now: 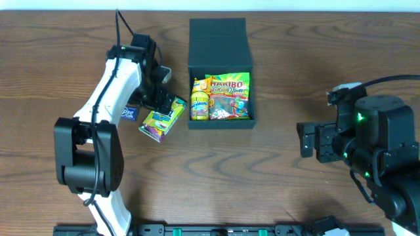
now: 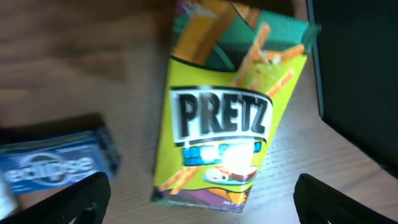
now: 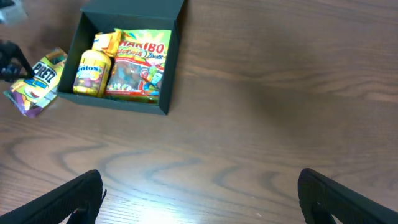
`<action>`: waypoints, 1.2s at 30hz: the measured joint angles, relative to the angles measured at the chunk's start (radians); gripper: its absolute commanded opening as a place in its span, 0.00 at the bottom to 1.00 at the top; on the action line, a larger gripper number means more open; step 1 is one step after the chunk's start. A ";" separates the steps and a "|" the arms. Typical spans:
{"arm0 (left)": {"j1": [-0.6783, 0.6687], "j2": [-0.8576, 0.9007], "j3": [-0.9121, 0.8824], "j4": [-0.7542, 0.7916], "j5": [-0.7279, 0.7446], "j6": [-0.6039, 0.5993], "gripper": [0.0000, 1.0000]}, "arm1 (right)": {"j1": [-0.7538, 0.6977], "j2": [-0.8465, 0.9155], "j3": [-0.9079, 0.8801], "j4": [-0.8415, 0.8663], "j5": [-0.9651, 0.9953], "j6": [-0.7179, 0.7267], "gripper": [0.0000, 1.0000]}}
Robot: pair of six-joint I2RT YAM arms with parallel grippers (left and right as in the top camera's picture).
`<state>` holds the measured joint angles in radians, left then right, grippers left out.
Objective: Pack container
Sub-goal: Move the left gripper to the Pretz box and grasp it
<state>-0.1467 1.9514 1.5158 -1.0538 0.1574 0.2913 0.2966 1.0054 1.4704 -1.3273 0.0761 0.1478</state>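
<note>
The container [image 1: 220,39] is a dark square box, its flap lid open at the back. Inside lie a Haribo bag [image 1: 230,95] and a yellow Mentos bottle [image 1: 199,101]. A yellow-green Pretz box [image 1: 161,121] lies flat on the table just left of the container. My left gripper [image 1: 162,103] hangs open over the Pretz box's upper end. In the left wrist view the Pretz box [image 2: 221,118] fills the middle and the left gripper [image 2: 202,205] straddles its near end with wide jaws. My right gripper [image 1: 307,140] is open over bare table, well right of the container [image 3: 166,74].
A blue Eclipse gum pack [image 1: 129,114] lies left of the Pretz box, and shows as the Eclipse pack [image 2: 53,165] beside the left finger. The container's dark wall [image 2: 360,81] stands close on the right. The Pretz box [image 3: 36,81] also shows in the right wrist view.
</note>
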 measured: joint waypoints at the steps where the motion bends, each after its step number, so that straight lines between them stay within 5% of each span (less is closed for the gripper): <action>1: 0.000 0.000 -0.014 0.009 0.009 0.005 0.95 | 0.000 0.000 0.000 0.000 0.000 0.000 0.99; 13: 0.000 0.000 -0.145 0.173 0.067 0.054 0.95 | 0.000 0.000 0.000 0.000 0.000 0.000 0.99; 36: -0.098 0.000 -0.229 0.327 -0.076 0.054 0.95 | 0.000 0.000 0.000 0.000 0.000 0.000 0.99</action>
<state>-0.2451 1.9514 1.2869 -0.7273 0.0811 0.3450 0.2966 1.0054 1.4704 -1.3273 0.0761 0.1474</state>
